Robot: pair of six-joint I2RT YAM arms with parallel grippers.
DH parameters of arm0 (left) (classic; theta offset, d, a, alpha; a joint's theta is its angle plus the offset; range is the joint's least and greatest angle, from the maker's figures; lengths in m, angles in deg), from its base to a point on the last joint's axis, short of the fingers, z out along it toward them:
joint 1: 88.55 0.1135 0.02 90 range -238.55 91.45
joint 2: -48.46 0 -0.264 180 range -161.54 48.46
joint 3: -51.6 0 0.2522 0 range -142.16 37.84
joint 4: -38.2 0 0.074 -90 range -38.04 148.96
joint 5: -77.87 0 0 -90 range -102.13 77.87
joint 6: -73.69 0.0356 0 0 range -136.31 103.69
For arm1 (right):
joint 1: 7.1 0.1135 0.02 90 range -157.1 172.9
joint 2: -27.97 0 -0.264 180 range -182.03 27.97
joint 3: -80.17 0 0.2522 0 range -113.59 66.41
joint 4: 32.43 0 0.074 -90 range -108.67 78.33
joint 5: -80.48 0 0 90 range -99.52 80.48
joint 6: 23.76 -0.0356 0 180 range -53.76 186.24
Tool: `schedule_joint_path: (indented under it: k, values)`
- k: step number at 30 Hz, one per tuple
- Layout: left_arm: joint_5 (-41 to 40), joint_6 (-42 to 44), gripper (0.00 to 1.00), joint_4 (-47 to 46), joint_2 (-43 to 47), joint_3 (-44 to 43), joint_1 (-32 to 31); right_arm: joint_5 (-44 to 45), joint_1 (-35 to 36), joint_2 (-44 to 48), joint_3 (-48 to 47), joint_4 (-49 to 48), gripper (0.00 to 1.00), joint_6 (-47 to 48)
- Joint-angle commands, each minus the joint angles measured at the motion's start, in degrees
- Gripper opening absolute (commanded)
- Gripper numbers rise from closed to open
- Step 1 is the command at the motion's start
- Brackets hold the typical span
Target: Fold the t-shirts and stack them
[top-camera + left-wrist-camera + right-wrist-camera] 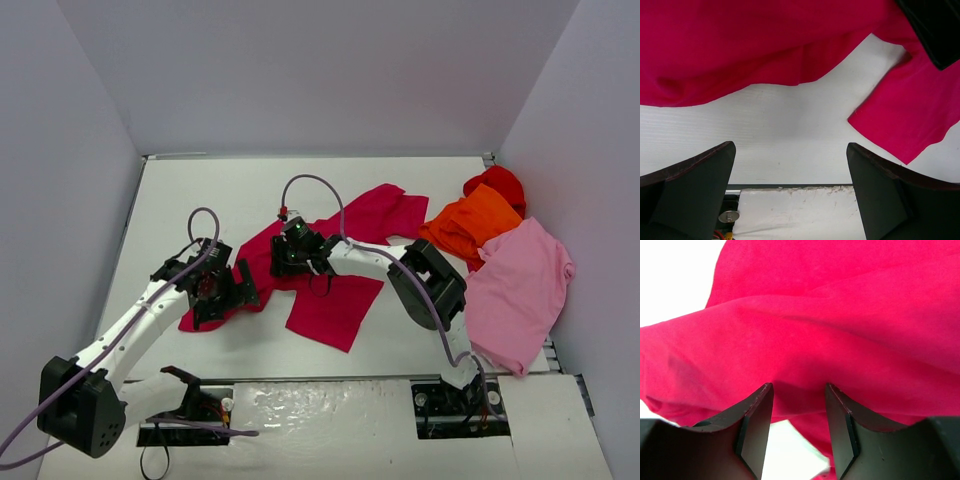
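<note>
The crimson t-shirt (pixel 350 300) lies crumpled and partly spread across the middle of the table. It also shows in the left wrist view (pixel 765 45) and fills the right wrist view (pixel 840 315). My left gripper (pixel 232 298) is open and empty just above the table by the shirt's left end (pixel 791 146). My right gripper (pixel 292 262) sits low on the shirt's middle. Its jaws stand a little apart with a raised fold of the cloth at their tips (pixel 799 385). The orange (pixel 470 225), bright red (pixel 497 183) and light pink (pixel 520 285) t-shirts lie heaped at the right.
The pink shirt hangs over the table's right front corner. White walls (pixel 330 80) close in the table at the back and both sides. The table's front edge (pixel 800 186) lies behind my left fingertips. A black part of the right arm (pixel 935 25) shows in the left wrist view.
</note>
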Motion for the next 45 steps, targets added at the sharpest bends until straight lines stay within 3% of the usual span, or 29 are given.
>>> schedule_joint_path:
  k: [1,8,13,17,23,29,35,45]
  values:
    - [0.4,-0.5,0.92,-1.8,0.4,-0.2,-0.2,-1.6,0.1,0.4,-1.3,-3.6,0.43,-0.7]
    - [0.5,0.0,0.92,-1.8,0.5,0.6,-0.2,-0.9,0.1,-2.1,-2.1,-3.2,0.38,-1.2]
    - [1.0,-0.1,0.92,-2.3,0.3,0.9,-0.2,-0.9,0.1,-3.4,-4.3,-1.5,0.40,-0.6]
    - [1.1,-0.1,0.92,-2.2,1.0,1.3,-0.2,-1.0,0.1,-4.9,-5.7,-0.2,0.30,-0.5]
    - [0.9,-0.2,0.92,-1.8,2.7,2.6,-0.3,-0.2,0.3,-5.9,-7.1,1.8,0.01,-0.3]
    - [1.5,-0.3,0.92,-2.5,2.9,3.5,-0.2,1.1,1.2,-2.5,-8.8,2.6,0.00,1.9]
    - [1.7,-0.7,0.92,-2.9,3.2,3.8,-0.2,1.8,0.5,-0.8,-22.9,6.0,0.00,5.3]
    - [1.9,-1.2,0.92,-3.0,5.7,5.4,-0.3,5.9,-2.2,-12.4,-39.4,4.1,0.00,8.5]
